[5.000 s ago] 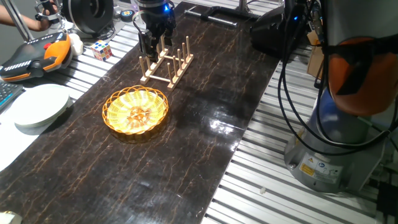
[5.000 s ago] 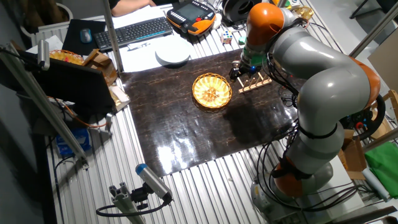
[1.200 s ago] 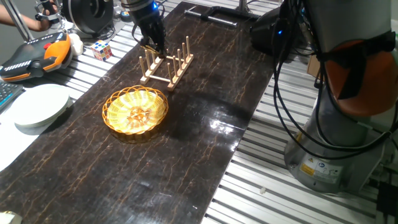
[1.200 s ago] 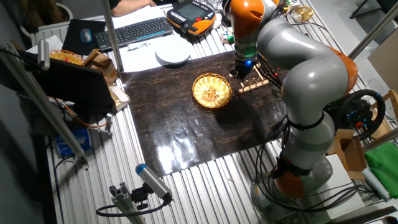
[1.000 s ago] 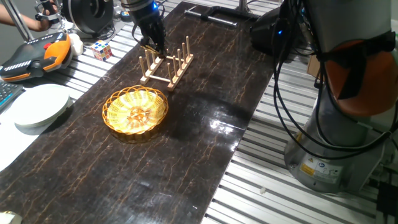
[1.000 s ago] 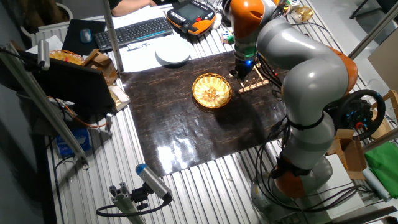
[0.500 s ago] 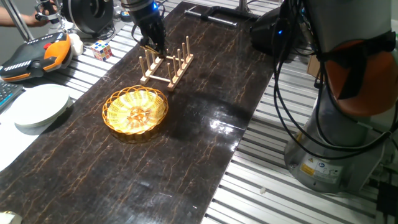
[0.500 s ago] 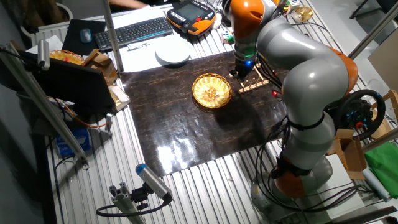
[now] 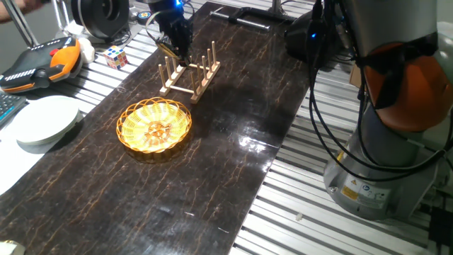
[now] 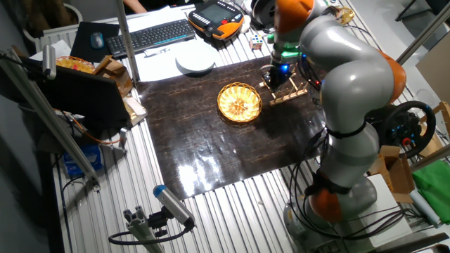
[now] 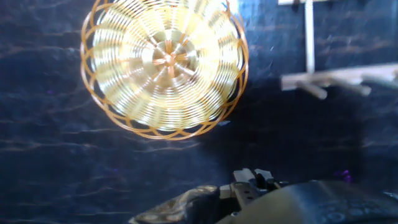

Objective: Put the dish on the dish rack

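**Dish on worktop, rack unloaded**

One dish (image 9: pixel 154 126), nothing in it, lies flat on the dark worktop (image 9: pixel 233 106), just near of one dish rack (image 9: pixel 190 72). One white plate (image 9: pixel 47 120) lies left. Tool (image 9: pixel 177 44) at the rack's far end; fingers closed together.

Golden yellow-orange dish (image 9: pixel 153 126), woven in concentric rings with a scalloped orange rim, glowing bright in the hand view. Pale natural-wood dish rack (image 9: pixel 190 71) beside it. Under both, a near-black tabletop (image 9: pixel 212 163) veined with thin brown marbling and glossy white glare. White plate (image 9: pixel 45 120) off on the ribbed silver surface. The arm (image 10: pixel 344 63) shows grey with orange joints.
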Robot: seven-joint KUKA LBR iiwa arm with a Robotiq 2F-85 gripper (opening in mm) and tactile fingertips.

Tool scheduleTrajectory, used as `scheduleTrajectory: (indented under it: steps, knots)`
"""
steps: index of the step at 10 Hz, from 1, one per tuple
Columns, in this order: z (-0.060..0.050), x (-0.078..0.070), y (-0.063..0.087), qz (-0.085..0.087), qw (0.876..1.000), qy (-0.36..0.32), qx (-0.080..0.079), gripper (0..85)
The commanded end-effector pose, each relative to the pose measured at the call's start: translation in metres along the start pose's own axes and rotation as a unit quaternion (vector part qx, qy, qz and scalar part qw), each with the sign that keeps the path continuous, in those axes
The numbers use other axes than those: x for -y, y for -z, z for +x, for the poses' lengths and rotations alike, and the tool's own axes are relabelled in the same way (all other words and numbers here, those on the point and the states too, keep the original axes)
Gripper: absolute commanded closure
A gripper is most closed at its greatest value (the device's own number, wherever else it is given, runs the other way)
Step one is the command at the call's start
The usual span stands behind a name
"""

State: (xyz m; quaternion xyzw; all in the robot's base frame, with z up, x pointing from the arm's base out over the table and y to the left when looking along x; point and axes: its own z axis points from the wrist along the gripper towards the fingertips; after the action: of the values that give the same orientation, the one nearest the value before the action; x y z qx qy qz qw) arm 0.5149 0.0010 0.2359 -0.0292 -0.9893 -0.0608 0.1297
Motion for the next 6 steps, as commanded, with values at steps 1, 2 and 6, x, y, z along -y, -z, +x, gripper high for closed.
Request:
scheduleTrajectory:
  steps: [1, 2, 6]
  knots:
    - [0.0, 0.0, 0.0, -0.016, 0.998, -0.061, 0.003, 83.0]
    - [0.0, 0.0, 0.0, -0.014, 0.997, -0.069, 0.021, 83.0]
    - [-0.008, -0.006, -0.015, -0.007, 0.991, -0.118, 0.056, 70.3]
